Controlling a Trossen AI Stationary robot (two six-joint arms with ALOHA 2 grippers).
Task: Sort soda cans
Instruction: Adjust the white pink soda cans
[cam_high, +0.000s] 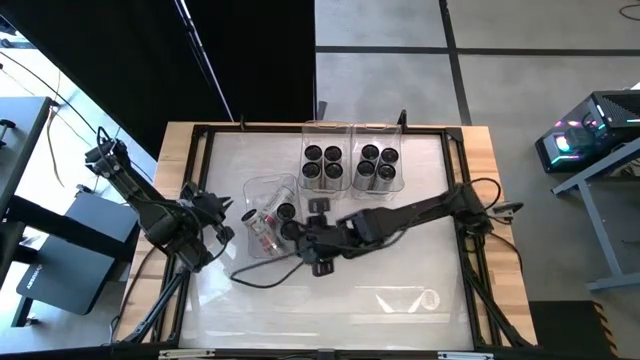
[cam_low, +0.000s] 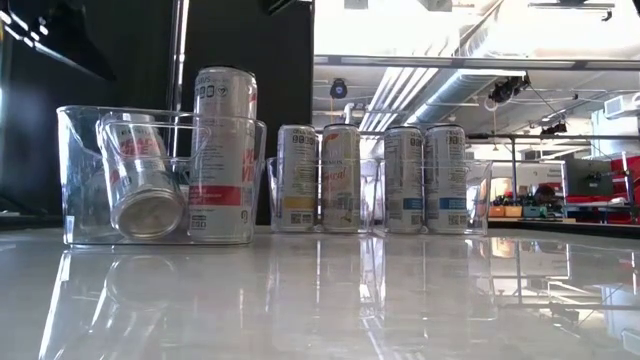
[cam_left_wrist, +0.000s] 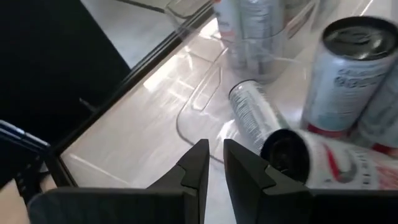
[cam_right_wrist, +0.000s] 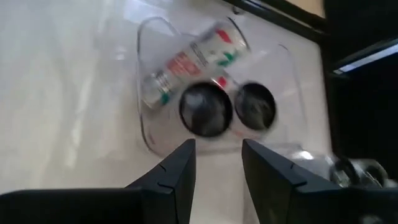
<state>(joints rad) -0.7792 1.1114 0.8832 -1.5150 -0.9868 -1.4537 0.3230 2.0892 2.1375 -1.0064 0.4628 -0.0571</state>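
A: Right gripper (cam_right_wrist: 216, 163)?
B: Fingers apart, empty, above the near-left clear bin (cam_high: 262, 190), red-label cans (cam_right_wrist: 206, 109) standing and two tipped inside.
A: Left gripper (cam_left_wrist: 214, 163)?
B: Nearly closed, narrow gap, empty, at the bin's 9 o'clock.

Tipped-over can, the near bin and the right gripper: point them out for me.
tipped-over can (cam_right_wrist: 186, 62), right wrist view, its printed side.
near bin (cam_low: 80, 170), low view, its clear wall.
right gripper (cam_right_wrist: 217, 163), right wrist view, between fingertips.
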